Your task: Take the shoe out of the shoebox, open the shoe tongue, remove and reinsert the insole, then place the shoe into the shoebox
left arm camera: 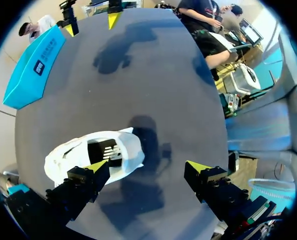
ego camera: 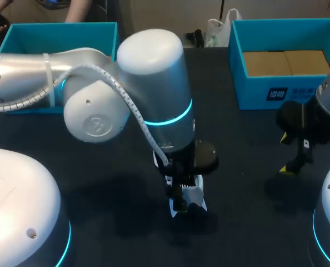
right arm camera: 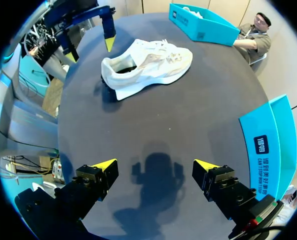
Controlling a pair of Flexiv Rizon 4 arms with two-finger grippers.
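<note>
1. L gripper [left arm camera: 147, 166]: fingers spread, holding nothing, hovering at heel of shoe [left arm camera: 91, 155].
2. R gripper [right arm camera: 155, 164]: also spread, empty, well apart from shoe.
3. Shoe sits upright on table [right arm camera: 188, 125], outside shoebox [ego camera: 263, 93]. Takeout done imo; later steps look pending.

The left arm [ego camera: 154, 83] hides what looks like most of the shoe [ego camera: 188, 202].

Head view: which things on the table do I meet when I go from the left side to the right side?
left blue box → white shoe → right blue box
</note>
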